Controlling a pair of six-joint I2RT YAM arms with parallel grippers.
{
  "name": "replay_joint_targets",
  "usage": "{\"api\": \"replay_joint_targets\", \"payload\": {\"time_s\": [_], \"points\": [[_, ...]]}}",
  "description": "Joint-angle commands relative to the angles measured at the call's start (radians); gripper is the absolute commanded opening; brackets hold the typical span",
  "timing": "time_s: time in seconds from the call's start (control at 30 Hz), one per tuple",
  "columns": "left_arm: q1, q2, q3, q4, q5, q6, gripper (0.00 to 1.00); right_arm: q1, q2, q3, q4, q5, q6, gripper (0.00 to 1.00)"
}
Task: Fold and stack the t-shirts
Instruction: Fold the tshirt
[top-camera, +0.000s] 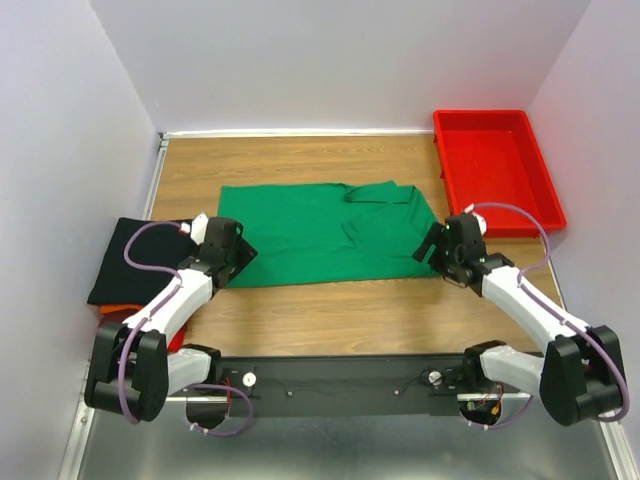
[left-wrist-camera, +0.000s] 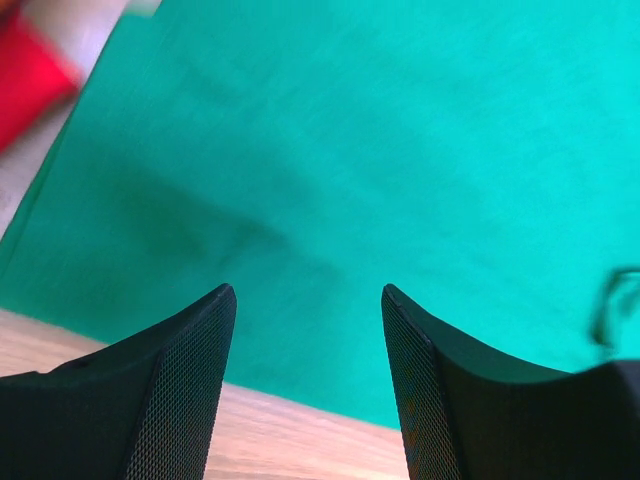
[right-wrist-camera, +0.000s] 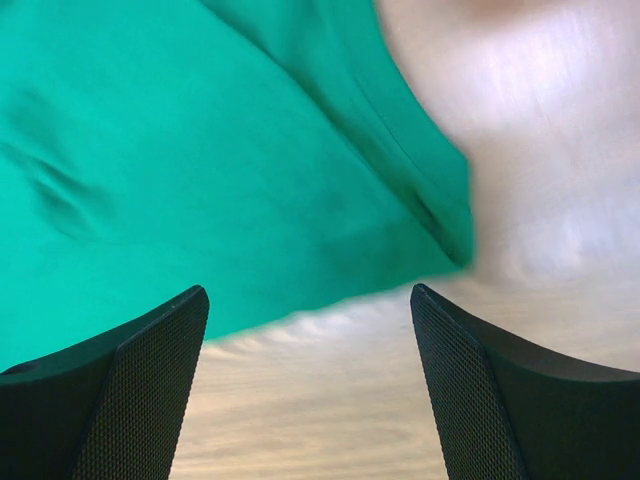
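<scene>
A bright green t-shirt (top-camera: 325, 232) lies spread flat on the wooden table, collar and sleeves to the right. My left gripper (top-camera: 237, 258) is open and empty over the shirt's near left corner; the green cloth (left-wrist-camera: 330, 150) fills the left wrist view, its edge between my jaws. My right gripper (top-camera: 432, 246) is open and empty at the shirt's near right corner; the cloth edge (right-wrist-camera: 200, 180) lies just ahead of my jaws. A folded black shirt (top-camera: 125, 262) lies at the left edge on an orange shirt (top-camera: 112, 312) and a red one.
A rigid red plastic tray (top-camera: 495, 170) stands at the back right. White walls close in the table on three sides. Bare wood (top-camera: 340, 315) lies between the shirt and the arm bases.
</scene>
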Motion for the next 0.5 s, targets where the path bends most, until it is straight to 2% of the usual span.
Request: {"api": "replay_joint_targets", "payload": {"time_s": [0.0, 0.03, 0.17, 0.27, 0.3, 0.47], "points": [[-0.004, 0.001, 0.158, -0.022, -0.082, 0.053, 0.68, -0.004, 0.086, 0.195, 0.003, 0.013, -0.048, 0.88], [-0.004, 0.016, 0.187, -0.022, -0.091, 0.055, 0.68, -0.004, 0.124, 0.292, 0.014, 0.031, -0.059, 0.88], [0.012, 0.133, 0.369, -0.023, -0.125, 0.061, 0.68, -0.004, 0.351, 0.510, 0.095, 0.045, -0.121, 0.84], [0.028, 0.263, 0.502, -0.042, -0.102, 0.072, 0.68, -0.004, 0.564, 0.659, 0.138, 0.013, -0.187, 0.78], [0.045, 0.332, 0.535, -0.055, -0.093, 0.081, 0.68, -0.004, 0.668, 0.762, 0.135, 0.014, -0.217, 0.75], [0.101, 0.550, 0.760, -0.134, -0.149, 0.104, 0.68, -0.011, 0.857, 0.940, 0.137, -0.012, -0.286, 0.71]]}}
